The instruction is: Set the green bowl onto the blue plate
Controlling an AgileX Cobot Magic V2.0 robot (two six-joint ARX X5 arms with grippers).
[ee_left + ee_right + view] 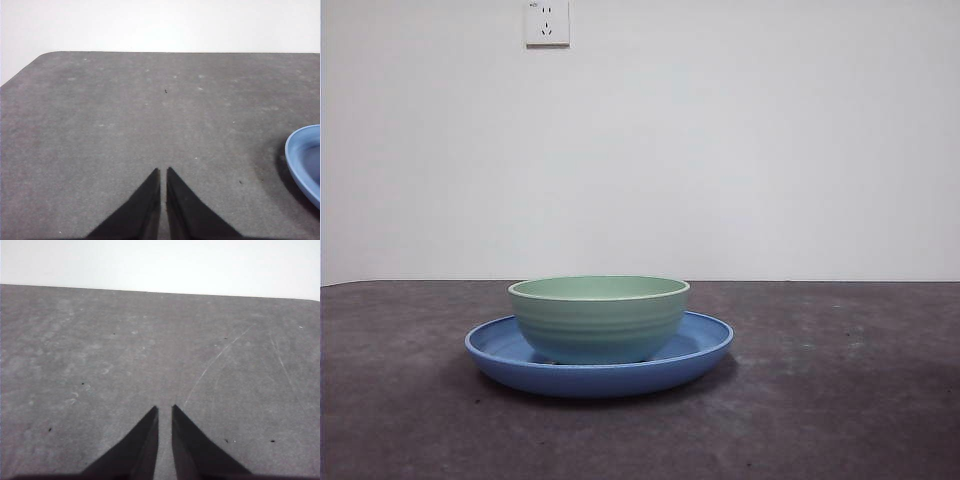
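Note:
The green bowl [599, 318] stands upright inside the blue plate [705, 350] at the middle of the table in the front view. An edge of the blue plate [304, 162] also shows in the left wrist view, off to one side of my left gripper [163, 172], which is shut and holds nothing above bare tabletop. In the right wrist view my right gripper [164, 410] is shut and empty too, over bare table, with neither bowl nor plate in sight. No arm appears in the front view.
The dark grey table [840, 400] runs back to a white wall with a socket [547, 22] high up. The table's rounded far corner [45, 56] shows in the left wrist view.

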